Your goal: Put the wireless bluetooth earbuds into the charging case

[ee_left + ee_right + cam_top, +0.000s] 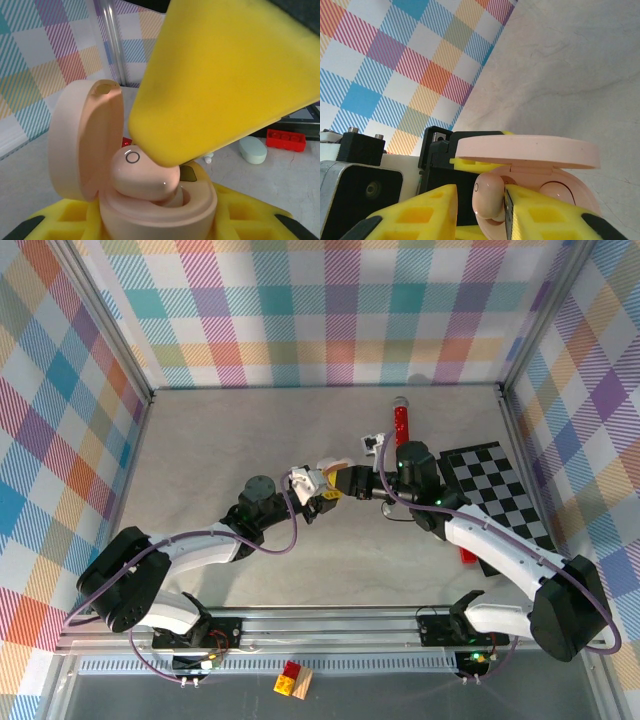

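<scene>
The pale pink charging case (pixel 165 215) stands open, its lid (pixel 82 145) tipped back, and my left gripper (pixel 160 225) is shut on its base between yellow pads. One pink earbud (pixel 140 175) rests tilted in a cavity, partly sunk in. A second earbud (pixel 559 192) sits seated in the other cavity. My right gripper (pixel 481 196) straddles the tilted earbud (pixel 490 200): its right finger (pixel 545 215) touches the earbud, and its left finger (pixel 415 215) stands apart, so it is open. In the top view both grippers meet mid-table, left (pixel 308 487) and right (pixel 345 483), at the case (pixel 327 469).
A pale mint case (pixel 252 150), a red brick (pixel 285 140) and a tiny white earbud (pixel 207 159) lie on the table beyond. A red cylinder with a silver cap (pixel 401 422) and a checkered board (pixel 500 495) lie at the right. Plaid walls enclose the table.
</scene>
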`<action>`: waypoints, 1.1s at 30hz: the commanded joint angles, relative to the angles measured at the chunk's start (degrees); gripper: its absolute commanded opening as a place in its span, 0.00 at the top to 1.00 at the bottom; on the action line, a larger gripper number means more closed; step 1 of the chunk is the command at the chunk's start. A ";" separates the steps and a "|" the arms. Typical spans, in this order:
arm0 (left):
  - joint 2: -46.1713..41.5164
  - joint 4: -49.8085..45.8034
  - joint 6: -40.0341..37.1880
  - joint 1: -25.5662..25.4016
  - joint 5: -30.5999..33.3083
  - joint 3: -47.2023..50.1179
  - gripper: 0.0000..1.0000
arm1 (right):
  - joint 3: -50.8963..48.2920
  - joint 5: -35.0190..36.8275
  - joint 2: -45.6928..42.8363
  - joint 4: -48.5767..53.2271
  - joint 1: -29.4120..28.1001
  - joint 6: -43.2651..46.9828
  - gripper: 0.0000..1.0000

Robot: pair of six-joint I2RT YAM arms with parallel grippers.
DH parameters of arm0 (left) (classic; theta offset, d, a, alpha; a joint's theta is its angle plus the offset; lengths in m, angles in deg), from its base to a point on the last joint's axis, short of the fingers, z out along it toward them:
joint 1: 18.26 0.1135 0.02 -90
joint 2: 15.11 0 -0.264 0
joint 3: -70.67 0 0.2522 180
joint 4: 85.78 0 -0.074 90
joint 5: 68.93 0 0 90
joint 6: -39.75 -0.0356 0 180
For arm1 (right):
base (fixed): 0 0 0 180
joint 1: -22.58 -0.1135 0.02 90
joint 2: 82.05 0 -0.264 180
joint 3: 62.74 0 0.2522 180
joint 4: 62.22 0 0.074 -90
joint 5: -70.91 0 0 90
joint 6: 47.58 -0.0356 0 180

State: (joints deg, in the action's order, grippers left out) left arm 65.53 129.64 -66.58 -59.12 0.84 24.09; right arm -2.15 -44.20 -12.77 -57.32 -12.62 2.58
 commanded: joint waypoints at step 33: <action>-1.54 3.47 -0.36 -0.99 -3.85 -0.84 0.66 | 16.10 1.22 1.78 19.09 1.71 16.03 0.42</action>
State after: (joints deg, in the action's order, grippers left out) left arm 65.51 130.54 -66.56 -59.12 -1.63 24.09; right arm 12.56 -41.31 -11.68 -42.72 -11.16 16.14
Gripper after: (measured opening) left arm 0.360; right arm 0.578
